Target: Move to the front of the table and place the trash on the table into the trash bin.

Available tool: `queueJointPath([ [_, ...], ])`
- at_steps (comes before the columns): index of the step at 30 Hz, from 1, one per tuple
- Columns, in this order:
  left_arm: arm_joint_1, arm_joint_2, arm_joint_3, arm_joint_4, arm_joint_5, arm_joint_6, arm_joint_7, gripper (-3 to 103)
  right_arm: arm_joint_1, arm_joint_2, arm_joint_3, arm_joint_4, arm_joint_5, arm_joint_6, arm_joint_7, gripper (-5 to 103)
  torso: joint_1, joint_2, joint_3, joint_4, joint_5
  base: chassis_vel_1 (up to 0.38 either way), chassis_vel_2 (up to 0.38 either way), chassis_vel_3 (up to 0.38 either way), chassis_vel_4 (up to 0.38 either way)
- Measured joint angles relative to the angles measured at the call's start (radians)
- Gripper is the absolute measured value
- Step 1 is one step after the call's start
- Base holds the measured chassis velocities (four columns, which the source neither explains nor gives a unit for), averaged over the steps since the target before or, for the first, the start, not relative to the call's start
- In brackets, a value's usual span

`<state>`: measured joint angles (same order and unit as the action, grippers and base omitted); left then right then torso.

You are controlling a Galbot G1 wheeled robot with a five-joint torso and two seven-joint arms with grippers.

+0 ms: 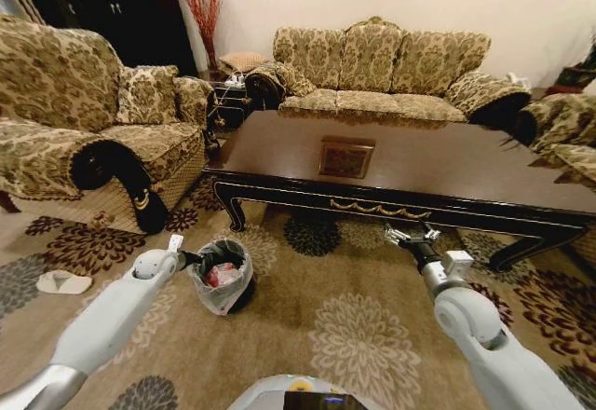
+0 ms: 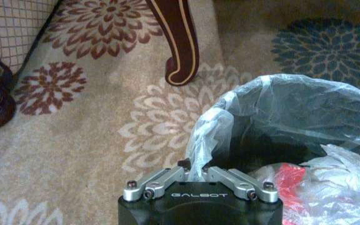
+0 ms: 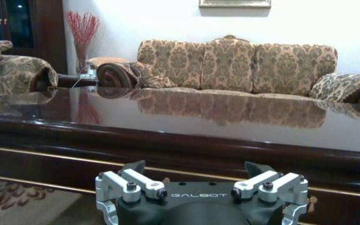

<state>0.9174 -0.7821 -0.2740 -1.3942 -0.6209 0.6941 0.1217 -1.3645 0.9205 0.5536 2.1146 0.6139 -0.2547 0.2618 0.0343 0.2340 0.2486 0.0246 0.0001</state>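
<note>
Trash (image 1: 222, 275) — a red-and-white plastic bundle — lies inside the bin (image 1: 223, 278), which stands on the flowered carpet (image 1: 358, 331) at lower left of the head view, just in front of the table (image 1: 438, 163). My left gripper (image 1: 191, 259) is at the bin's rim, its fingers pinched shut on the thin liner (image 2: 208, 136). My right gripper (image 1: 410, 236) hangs at right of centre before the table's front edge, spread wide and holding nothing. A curved table leg (image 2: 178, 42) rises just past the bin in the left wrist view.
</note>
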Motion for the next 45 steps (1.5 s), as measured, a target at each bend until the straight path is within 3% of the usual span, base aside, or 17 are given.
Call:
queueJointPath([
  [17, -0.005, -0.003, 0.000, 0.021, -0.005, -0.024, 0.003, 0, 0.007, -0.008, 0.000, -0.004, 0.003, 0.001, -0.003, 100, -0.013, -0.055, -0.042, 0.0002, -0.0001, 0.000, 0.000, 0.000, 0.000],
  [20, -0.010, 0.001, -0.003, 0.019, -0.012, -0.029, 0.002, 14, 0.007, -0.007, -0.001, -0.002, 0.003, 0.001, -0.003, 100, -0.014, -0.056, -0.043, 0.0002, 0.0009, 0.000, 0.000, 0.000, 0.000],
  [21, -0.010, 0.001, -0.003, 0.019, -0.012, -0.029, 0.002, 14, 0.007, -0.007, -0.001, -0.002, 0.003, 0.001, -0.003, 100, -0.014, -0.056, -0.043, 0.0002, 0.0009, 0.000, 0.000, 0.000, 0.000],
  [25, -0.009, 0.003, -0.008, 0.012, -0.016, -0.029, 0.002, 36, 0.005, -0.009, -0.001, 0.003, 0.003, 0.001, -0.002, 100, -0.013, -0.055, -0.042, 0.0000, -0.0003, 0.000, 0.000, 0.000, 0.000],
  [28, -0.007, 0.005, -0.011, 0.006, -0.019, -0.029, 0.001, 41, 0.004, -0.010, -0.001, 0.006, 0.003, 0.001, -0.002, 100, -0.013, -0.054, -0.042, -0.0001, -0.0003, 0.000, 0.000, 0.000, 0.000],
  [31, 0.003, 0.018, -0.027, -0.031, -0.044, -0.026, -0.020, 57, 0.002, -0.016, 0.001, 0.013, 0.005, 0.001, -0.001, 100, -0.013, -0.052, -0.040, 0.0000, -0.0002, 0.000, 0.000, 0.000, 0.000],
  [33, 0.008, 0.024, -0.031, -0.044, -0.048, -0.025, -0.021, 57, 0.002, -0.017, 0.001, 0.014, 0.005, 0.001, -0.001, 100, -0.012, -0.052, -0.040, -0.0001, -0.0001, 0.000, 0.000, 0.000, 0.000],
  [35, 0.023, 0.038, -0.043, -0.082, -0.055, -0.026, -0.025, 68, 0.003, -0.019, 0.002, 0.016, 0.006, 0.001, -0.001, 100, -0.012, -0.051, -0.039, 0.0001, 0.0001, 0.000, 0.000, 0.000, 0.000],
  [36, 0.023, 0.038, -0.043, -0.082, -0.055, -0.026, -0.025, 68, 0.003, -0.019, 0.002, 0.016, 0.006, 0.001, -0.001, 100, -0.012, -0.051, -0.039, 0.0001, 0.0001, 0.000, 0.000, 0.000, 0.000],
  [39, 0.016, 0.038, -0.056, -0.130, -0.066, -0.061, -0.110, 85, -0.010, -0.015, 0.021, 0.032, 0.010, 0.001, 0.002, 100, -0.012, -0.050, -0.039, 0.0003, -0.0001, 0.000, 0.000, 0.000, 0.000],
  [40, 0.016, 0.038, -0.056, -0.130, -0.066, -0.061, -0.110, 85, -0.010, -0.015, 0.021, 0.032, 0.010, 0.001, 0.002, 100, -0.012, -0.050, -0.039, 0.0003, -0.0001, 0.000, 0.000, 0.000, 0.000],
  [43, 0.016, 0.033, -0.099, -0.192, -0.133, -0.115, -0.190, 98, -0.025, -0.011, 0.040, 0.049, 0.018, 0.001, 0.002, 100, -0.011, -0.049, -0.038, -0.0003, -0.0001, 0.000, 0.000, 0.000, 0.000],
  [45, 0.021, 0.031, -0.118, -0.215, -0.150, -0.137, -0.206, 98, -0.029, -0.011, 0.044, 0.052, 0.019, 0.001, 0.002, 100, -0.011, -0.049, -0.038, -0.0003, 0.0002, 0.000, 0.000, 0.000, 0.000],
])
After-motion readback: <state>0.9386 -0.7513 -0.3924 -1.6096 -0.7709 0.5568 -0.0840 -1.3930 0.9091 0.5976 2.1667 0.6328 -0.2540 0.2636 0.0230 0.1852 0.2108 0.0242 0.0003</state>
